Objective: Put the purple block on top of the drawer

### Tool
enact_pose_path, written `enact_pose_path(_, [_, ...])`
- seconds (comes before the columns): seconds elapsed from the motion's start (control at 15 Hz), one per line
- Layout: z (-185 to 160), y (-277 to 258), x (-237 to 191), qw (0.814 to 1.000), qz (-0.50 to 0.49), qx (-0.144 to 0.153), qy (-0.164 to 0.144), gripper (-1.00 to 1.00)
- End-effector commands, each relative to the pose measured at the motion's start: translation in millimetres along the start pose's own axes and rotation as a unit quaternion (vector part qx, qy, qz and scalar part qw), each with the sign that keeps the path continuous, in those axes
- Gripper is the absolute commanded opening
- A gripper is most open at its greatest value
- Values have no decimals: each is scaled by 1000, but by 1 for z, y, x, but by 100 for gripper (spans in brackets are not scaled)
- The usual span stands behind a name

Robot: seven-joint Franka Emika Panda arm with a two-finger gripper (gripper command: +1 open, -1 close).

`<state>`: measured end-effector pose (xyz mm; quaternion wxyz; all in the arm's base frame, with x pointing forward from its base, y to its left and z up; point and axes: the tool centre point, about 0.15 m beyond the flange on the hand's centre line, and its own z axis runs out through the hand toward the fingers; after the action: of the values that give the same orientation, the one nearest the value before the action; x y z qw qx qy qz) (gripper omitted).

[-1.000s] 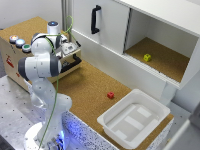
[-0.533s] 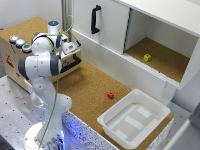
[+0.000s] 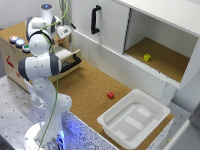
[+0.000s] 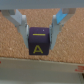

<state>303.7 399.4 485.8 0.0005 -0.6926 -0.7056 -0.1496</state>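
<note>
Wrist view: purple block point(image 4: 39, 41), yellow letter A on its face, sits squarely between the two fingers point(image 4: 21, 27) of the pincer point(image 4: 39, 31), which is clamped on its sides, cork surface point(image 4: 15, 47) beneath. Exterior view: pincer point(image 3: 64, 32) hangs over the small wooden unit whose drawer point(image 3: 67, 59) stands pulled out, black bar handle forward; block itself hidden there.

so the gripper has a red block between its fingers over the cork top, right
Not quite: the block between the gripper fingers is purple with a yellow letter A, not red. The wrist view shows it, with cork behind it. The red block lies on the cork floor in the exterior view.
</note>
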Motion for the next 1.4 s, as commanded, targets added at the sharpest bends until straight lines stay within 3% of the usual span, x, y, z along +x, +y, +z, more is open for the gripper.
enact_pose_path(0.0, [27,10,56,997,31,60,-35,-100])
enact_pose_path(0.2, [48,26,65,996,60,56,-38,-100])
enact_pose_path(0.4, [38,25,68,996,67,55,-30,-100])
enact_pose_path(0.47, [35,18,69,997,58,51,-32,100])
enact_pose_path(1.33, [29,11,68,996,62,53,-30,100])
